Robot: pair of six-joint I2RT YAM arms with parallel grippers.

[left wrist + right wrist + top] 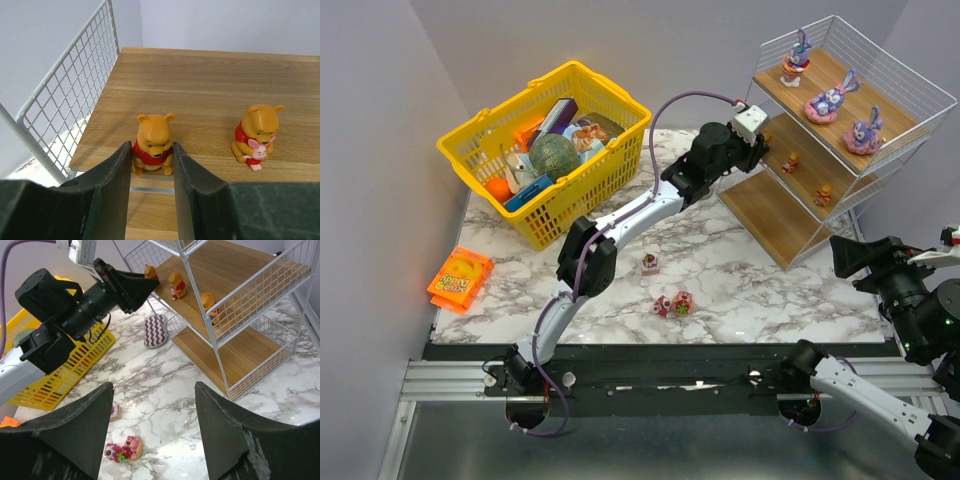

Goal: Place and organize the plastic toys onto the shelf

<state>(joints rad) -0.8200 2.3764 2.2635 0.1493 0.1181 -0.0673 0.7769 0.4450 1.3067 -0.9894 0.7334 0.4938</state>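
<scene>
My left gripper (152,150) is shut on an orange bear (154,137) that stands at the front edge of the shelf's (880,95) middle board (210,80). A second bear (256,135) stands to its right, and the right wrist view shows a third (209,302) further along. Three purple bunnies (828,98) stand on the top board. Pink rounded toys lie on the marble: one alone (650,263) and a pair (673,303) nearer me. My right gripper (153,387) hangs open and empty above the marble at the right, the pink pair (125,448) well to its left.
A yellow basket (545,140) full of other items stands at the back left. An orange packet (460,282) lies at the table's left edge. A purple zigzag pad (156,330) leans by the shelf's left foot. The bottom shelf board (235,357) holds nothing.
</scene>
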